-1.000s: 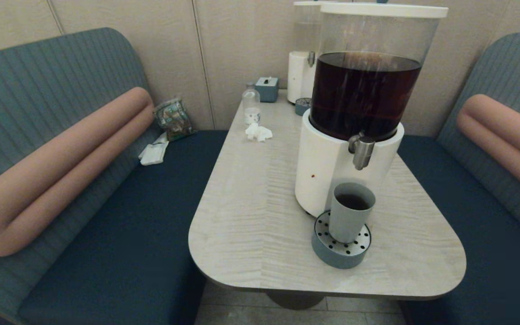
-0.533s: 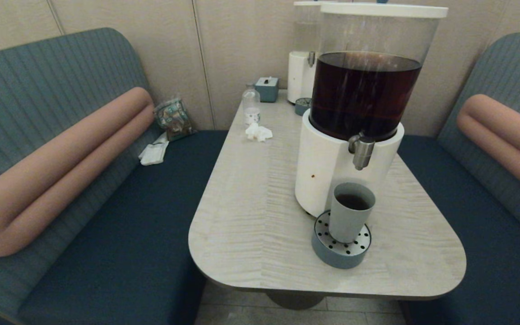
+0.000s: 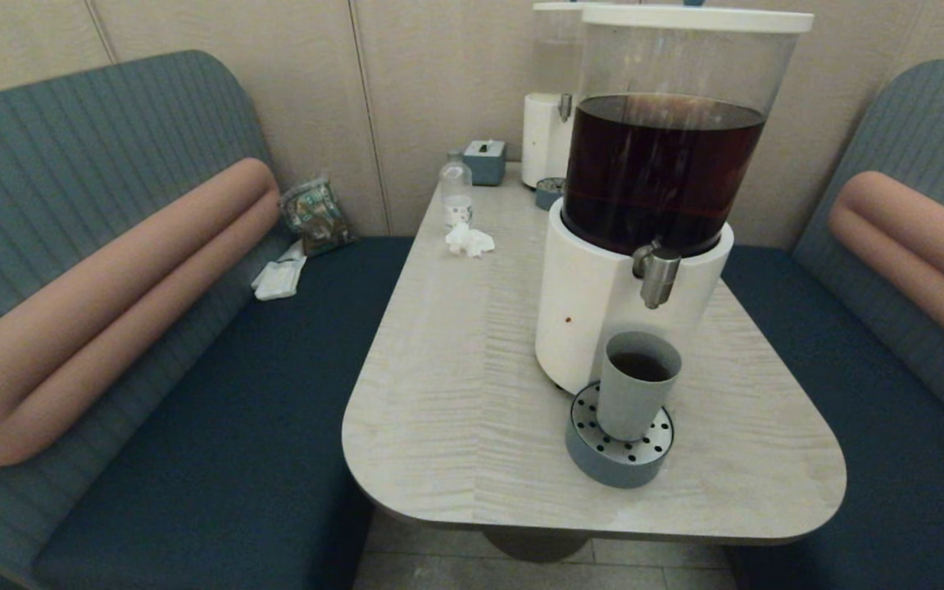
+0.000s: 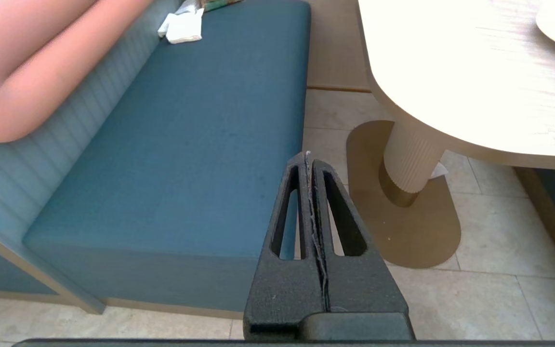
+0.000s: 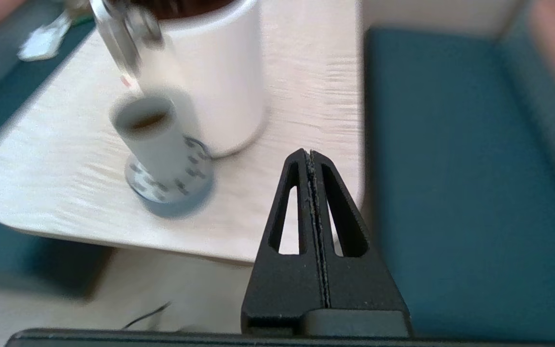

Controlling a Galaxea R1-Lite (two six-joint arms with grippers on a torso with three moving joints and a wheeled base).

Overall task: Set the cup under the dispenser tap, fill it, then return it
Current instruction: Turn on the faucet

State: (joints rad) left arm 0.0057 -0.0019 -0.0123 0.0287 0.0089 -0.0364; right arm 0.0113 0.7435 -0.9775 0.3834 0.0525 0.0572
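Note:
The grey-green cup (image 3: 637, 383) stands upright on the round blue-grey drip tray (image 3: 618, 447), straight below the steel dispenser tap (image 3: 657, 274), with dark liquid inside it. The right wrist view shows the same cup (image 5: 150, 132) and the tap (image 5: 123, 33) above it. My right gripper (image 5: 309, 154) is shut and empty, hanging off the table's near right edge, well away from the cup. My left gripper (image 4: 308, 155) is shut and empty, in front of the gap between the left bench and the table, above table height. Neither gripper appears in the head view.
The big dispenser (image 3: 644, 205) with dark-brown liquid takes up the right part of the table (image 3: 456, 369). Further back stand a paler dispenser (image 3: 550, 106), a small bottle (image 3: 456, 190), a tissue box (image 3: 484, 160) and a crumpled tissue (image 3: 469, 240). Blue benches flank the table.

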